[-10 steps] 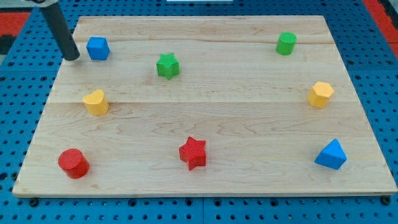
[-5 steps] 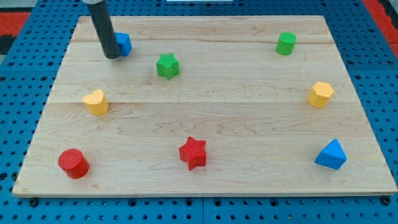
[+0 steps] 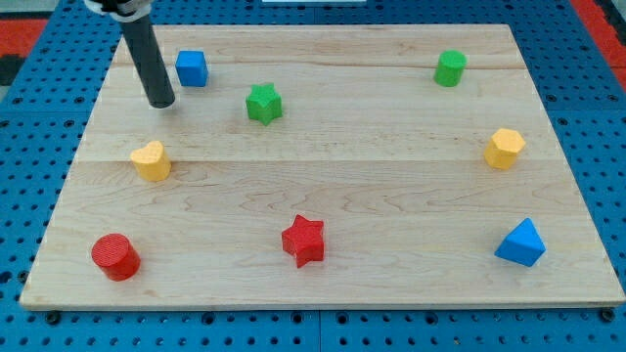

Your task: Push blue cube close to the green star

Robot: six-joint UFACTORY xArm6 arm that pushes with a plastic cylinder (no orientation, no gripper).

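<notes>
Blue cube (image 3: 192, 68) sits near the tabletop's (image 3: 391, 196) top-left corner, apart from the green star (image 3: 263, 103), which lies to its right and a bit toward the bottom edge; clear gap between them. My tip (image 3: 160, 102) is off the cube, just to its left and lower, not touching. To do the push well, I judge the tip should get behind the cube on its upper-left side, opposite the star, then drive on a line through the cube's centre toward the star; an off-centre hit would likely spin it or let it slip past. Ease off before contact with the star so the star isn't knocked away. Pose: rod is upright, upper end running out of view at the top edge, tip down on the wood. End effector is a bare rod, no jaws, so nothing apart, together or clamped. Yellow block (image 3: 151, 160) sits below the tip, out of the push line.
</notes>
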